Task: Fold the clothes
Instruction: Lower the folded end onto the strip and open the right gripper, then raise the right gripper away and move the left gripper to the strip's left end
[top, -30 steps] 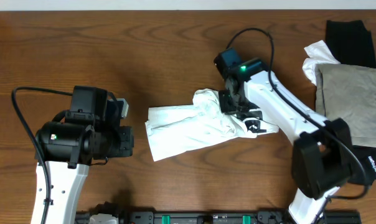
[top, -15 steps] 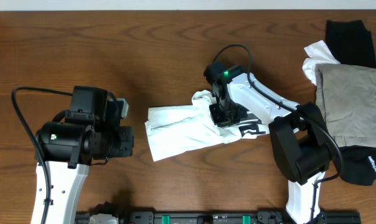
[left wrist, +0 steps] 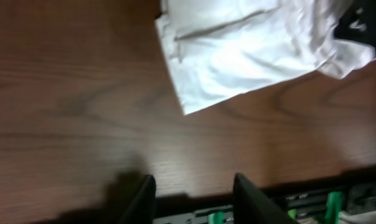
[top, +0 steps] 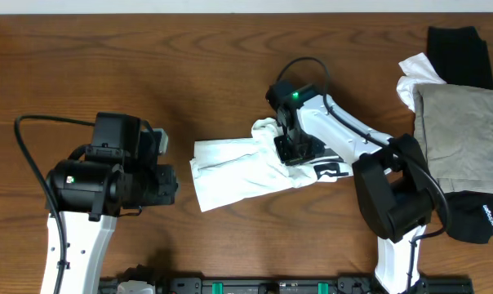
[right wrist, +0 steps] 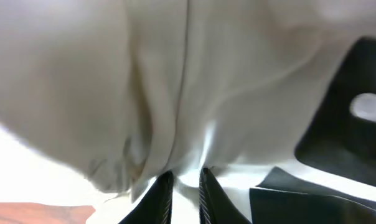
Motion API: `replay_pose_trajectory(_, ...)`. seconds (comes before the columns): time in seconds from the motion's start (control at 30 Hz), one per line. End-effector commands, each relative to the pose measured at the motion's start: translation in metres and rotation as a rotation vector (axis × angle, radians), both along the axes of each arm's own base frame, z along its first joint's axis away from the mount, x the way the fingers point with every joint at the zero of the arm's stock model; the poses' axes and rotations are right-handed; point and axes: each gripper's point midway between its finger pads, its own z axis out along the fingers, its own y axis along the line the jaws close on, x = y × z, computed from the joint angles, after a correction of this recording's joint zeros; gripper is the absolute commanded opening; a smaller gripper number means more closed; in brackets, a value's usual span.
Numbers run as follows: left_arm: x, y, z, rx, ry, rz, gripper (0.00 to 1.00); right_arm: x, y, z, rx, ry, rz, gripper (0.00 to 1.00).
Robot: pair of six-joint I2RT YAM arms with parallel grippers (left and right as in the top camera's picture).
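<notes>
Currently right hand (right wrist: 185, 182) pinched a slim bite of white T-shirt (top: 230, 167); left hand (left wrist: 194, 182) stood part-open, empty. Thin cloth could slip, undoing the fold.

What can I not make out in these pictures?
Overhead: tips of the right pincer, hidden by its arm above the white T-shirt.
Right wrist: the shirt's shape; too near, blurred.
Left wrist: the shirt's upper part, cut by the top edge.
Overhead: grey-beige garment, cut off by the right edge.
</notes>
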Motion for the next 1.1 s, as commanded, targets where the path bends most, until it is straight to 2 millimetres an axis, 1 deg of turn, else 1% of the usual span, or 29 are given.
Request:
replay_pose_trajectory(0.0, 0.001, -0.018, 0.006, -0.109, -0.011, -0.023, 0.45, 0.025, 0.015, 0.054, 0.076, -0.163, 0.008, 0.16)
replay_pose_trajectory(0.07, 0.005, -0.025, 0.01, -0.148, -0.029, -0.035, 0.49, 0.035, 0.018, 0.085, 0.117, -0.25, 0.005, 0.2)
replay_pose_trajectory(0.13, 0.01, -0.029, 0.011, -0.166, -0.041, -0.04, 0.55, 0.043, 0.016, 0.118, 0.152, -0.341, -0.004, 0.23)
replay_pose_trajectory(0.2, 0.016, -0.029, 0.008, -0.166, -0.038, -0.037, 0.61, 0.047, 0.009, 0.143, 0.167, -0.41, -0.018, 0.28)
replay_pose_trajectory(0.23, 0.019, -0.029, 0.005, -0.167, -0.022, -0.026, 0.62, 0.048, 0.002, 0.156, 0.168, -0.446, -0.031, 0.29)
replay_pose_trajectory(0.27, 0.02, -0.03, 0.002, -0.168, -0.008, -0.016, 0.63, 0.048, -0.003, 0.163, 0.166, -0.464, -0.04, 0.29)
replay_pose_trajectory(0.37, 0.027, -0.031, -0.014, -0.166, 0.075, 0.012, 0.64, 0.046, -0.03, 0.184, 0.14, -0.512, -0.089, 0.31)
replay_pose_trajectory(0.47, 0.033, -0.033, -0.032, -0.16, 0.16, 0.039, 0.65, 0.043, -0.056, 0.196, 0.128, -0.522, -0.148, 0.36)
replay_pose_trajectory(0.6, 0.041, -0.036, -0.056, -0.149, 0.271, 0.106, 0.67, 0.041, -0.087, 0.201, 0.105, -0.511, -0.225, 0.36)
replay_pose_trajectory(0.7, 0.046, -0.026, -0.076, -0.085, 0.347, 0.226, 0.67, 0.037, -0.103, 0.199, 0.085, -0.489, -0.262, 0.35)
replay_pose_trajectory(0.83, 0.055, -0.024, -0.094, -0.066, 0.397, 0.322, 0.68, 0.034, -0.113, 0.197, 0.068, -0.468, -0.278, 0.34)
replay_pose_trajectory(1.07, 0.076, -0.027, -0.118, -0.089, 0.45, 0.55, 0.68, 0.034, -0.113, 0.197, 0.068, -0.468, -0.28, 0.34)
